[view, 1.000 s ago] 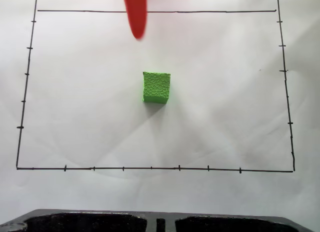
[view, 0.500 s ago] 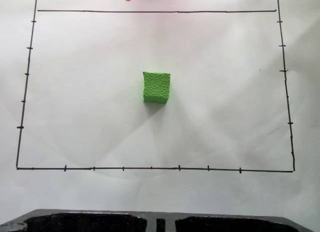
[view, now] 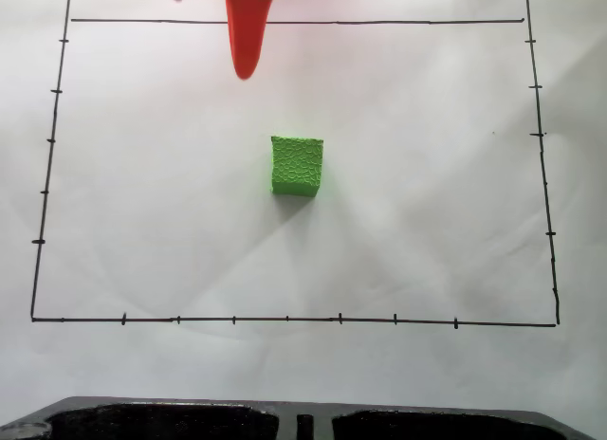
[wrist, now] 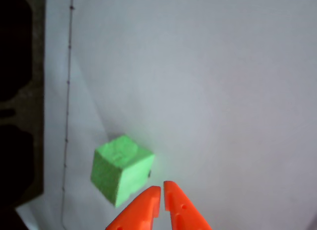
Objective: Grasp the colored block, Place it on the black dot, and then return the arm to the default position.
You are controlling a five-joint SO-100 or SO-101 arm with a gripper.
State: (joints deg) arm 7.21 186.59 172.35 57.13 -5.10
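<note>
Green block (view: 297, 165) sits free mid-sheet inside the drawn frame (view: 285, 320), the black dot unseen, presumably beneath it. Orange gripper (wrist: 162, 191) hangs clenched and empty beyond its far side; descending so, the tips could knock the cube off its spot

Bare paper (view: 427, 222) surrounds the green block (view: 297, 166); the claw (wrist: 162, 190) seems unobstructed.
</note>
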